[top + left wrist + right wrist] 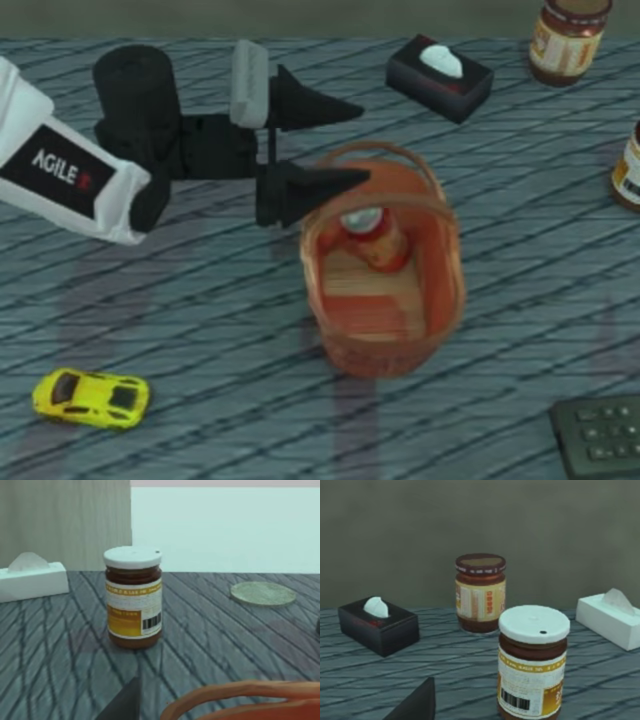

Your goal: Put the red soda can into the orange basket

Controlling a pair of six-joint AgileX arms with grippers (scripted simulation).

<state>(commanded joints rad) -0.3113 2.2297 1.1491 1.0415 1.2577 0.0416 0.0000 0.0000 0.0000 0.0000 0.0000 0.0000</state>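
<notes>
While the red soda can [375,238] sits inside the orange basket [442,300], at the basket's far end on the pale slats, tilted with its silver top showing, nothing else is in the basket. Left gripper [360,142] hangs just off the basket's far-left rim, fingers spread wide and holding nothing; the near finger tip overlaps the rim by the handle, the other finger is well clear beyond it. Can is apart from both fingers, just past the near fingertip, under the arched handle.

Beyond the basket: black tissue box [440,77], and a brown-lidded jar [567,38] at the far right edge. A white-lidded jar [133,598] stands to the basket's right at the table's right edge, closed. Yellow toy car [91,397] lies near-left of the basket, a dark keypad [603,435] near-right. Bare tabletop [200,320] lies left of the basket. Right gripper isn't in the top view; only a dark sliver shows in its wrist view, so its state can't be told.
</notes>
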